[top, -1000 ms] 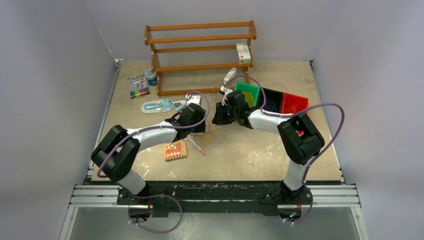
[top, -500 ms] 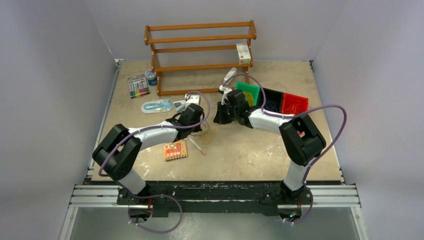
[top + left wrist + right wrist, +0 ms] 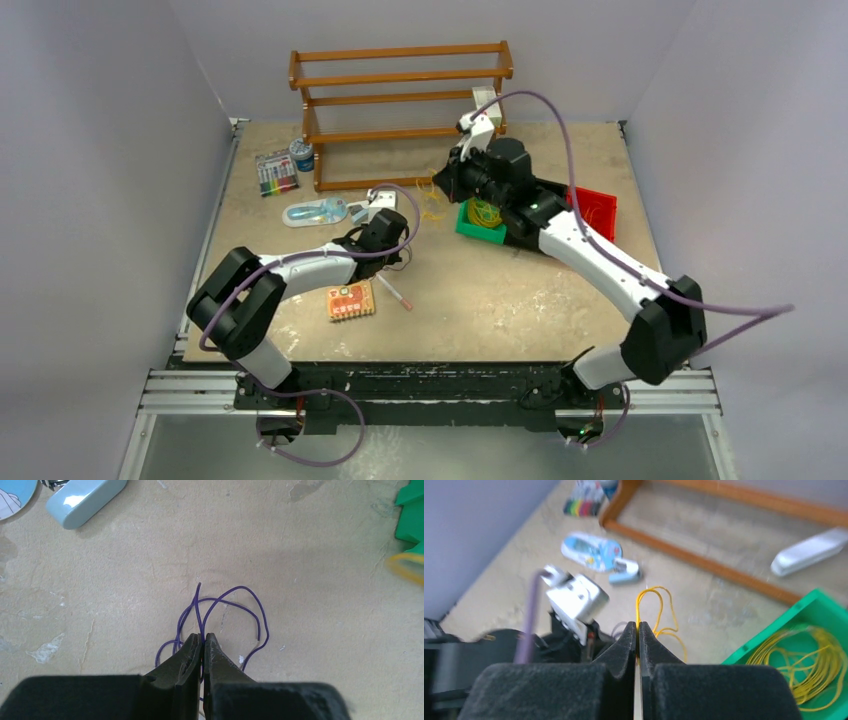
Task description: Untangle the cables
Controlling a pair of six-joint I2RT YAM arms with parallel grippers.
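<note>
A dark blue cable lies in loose loops on the tabletop. My left gripper is shut on one of its strands, low over the table. From above, the left gripper sits mid-table. My right gripper is shut on a yellow cable, which loops out past the fingertips. In the top view the right gripper is raised near the rack and the yellow cable hangs below it, apart from the blue one.
A green bin holding more yellow wire sits under the right arm, with a red bin beyond. A wooden rack stands at the back. A marker pack, blue package, patterned card and pen lie left.
Both grippers have shut. The right arm has risen and swung back toward the rack, drawing the yellow cable away. The left gripper stays low, holding the blue cable.
</note>
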